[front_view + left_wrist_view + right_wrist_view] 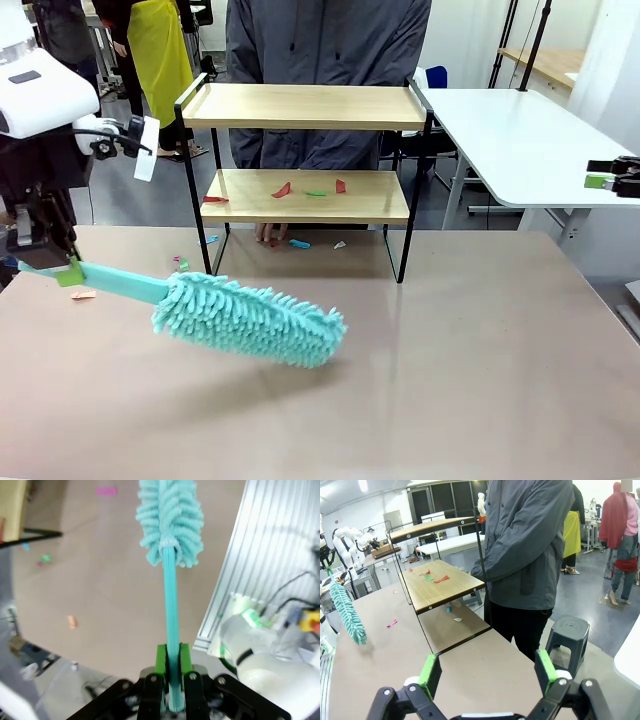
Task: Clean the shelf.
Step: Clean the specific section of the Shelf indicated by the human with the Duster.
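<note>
Left hand: closed on the tip of the turquoise handle of a fluffy duster, with a green pad pinching it from either side. We place this hand at 9 o'clock of the bench. The duster head reaches toward 4 o'clock, low over the surface; we cannot tell whether it touches. Right hand: jaws spread wide, nothing between them, out at 3 o'clock.

Risk, in our judgement: the grip sits at the very end of a long handle, so the head may swing or twist in the pads once it is pressed on a board. It may also catch a black upright and shove the light frame toward the person.

The shelf stands upright at 12 o'clock. Its top board shows nothing on it. The lower board carries red and green scraps, and more lie on the bench beneath.
</note>
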Available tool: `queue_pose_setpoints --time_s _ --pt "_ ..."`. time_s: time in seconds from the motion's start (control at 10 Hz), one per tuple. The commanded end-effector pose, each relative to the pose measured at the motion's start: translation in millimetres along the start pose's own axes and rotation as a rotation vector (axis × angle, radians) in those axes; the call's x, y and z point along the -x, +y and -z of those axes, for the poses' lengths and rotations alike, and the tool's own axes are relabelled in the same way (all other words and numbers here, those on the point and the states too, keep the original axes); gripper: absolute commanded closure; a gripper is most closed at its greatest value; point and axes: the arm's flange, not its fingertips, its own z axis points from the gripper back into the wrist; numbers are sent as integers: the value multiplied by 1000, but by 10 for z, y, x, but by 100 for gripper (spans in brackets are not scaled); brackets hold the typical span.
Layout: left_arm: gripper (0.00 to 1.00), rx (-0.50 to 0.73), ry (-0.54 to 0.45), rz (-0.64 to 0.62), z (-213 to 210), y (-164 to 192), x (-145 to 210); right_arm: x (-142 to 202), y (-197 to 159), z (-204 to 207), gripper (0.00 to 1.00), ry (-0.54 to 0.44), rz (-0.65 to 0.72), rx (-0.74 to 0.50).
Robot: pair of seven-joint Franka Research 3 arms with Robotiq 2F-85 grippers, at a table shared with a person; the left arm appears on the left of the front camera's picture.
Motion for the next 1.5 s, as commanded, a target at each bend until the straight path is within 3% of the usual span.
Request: queue_pose_setpoints --time_s 0.0,0.2,0.4,0.5,0.7,1.1,1.2,1.4 --pt "87 26 -96 -128 -28 -99 -150 -32 18 8 0 0 -6 5" --pt "87 90 -123 -293 -109 -316 -458 -32 18 8 0 0 -6 5" --pt "87 40 -101 -489 -233 -578 -745 -32 18 8 0 0 -6 5" --pt "87 -37 -80 -620 -224 -704 -929 -32 18 8 0 0 -6 5" --pt "87 -156 -69 -737 -76 -919 -1452 -32 18 8 0 0 -6 5" --pt "87 -109 -144 -796 205 -1051 -1900 -32 18 8 0 0 -6 5" --pt "87 -68 -103 -772 106 -991 -1821 -32 18 8 0 0 -6 5" --pt "87 -120 -128 -790 246 -1106 -1858 -32 18 8 0 0 -6 5"
